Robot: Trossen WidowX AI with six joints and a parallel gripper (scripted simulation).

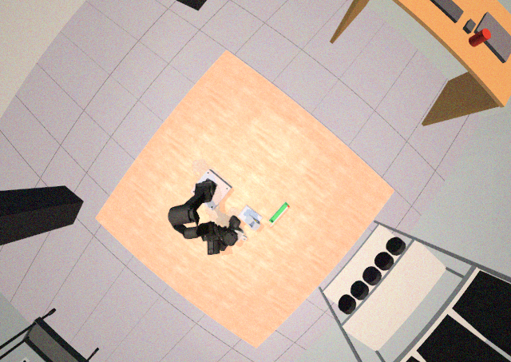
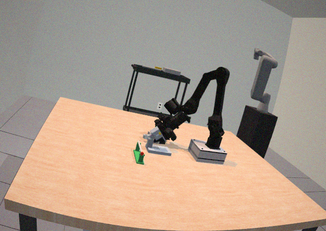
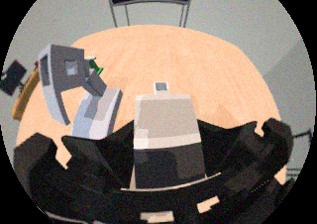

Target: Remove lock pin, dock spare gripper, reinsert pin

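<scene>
The gripper (image 3: 161, 145) is clamped on 1 grey block, probably the spare gripper (image 3: 162, 120), low-centre in the wrist view. The mount (image 3: 62, 79) stands upper left. A skewed hold could jam the spigot against the socket's rim.

Matte black jointed arm (image 2: 216, 91)

We log arm (image 2: 220, 91) rising from base, elbow high, forearm sloping down toward counter centre. Wrist pitched low near counter surface. Gripper (image 3: 161, 145) clamped on spare gripper (image 3: 162, 120), fingers partway apart, one each side of grey block. Base sits toward counter's far right edge in exterior view.
</scene>
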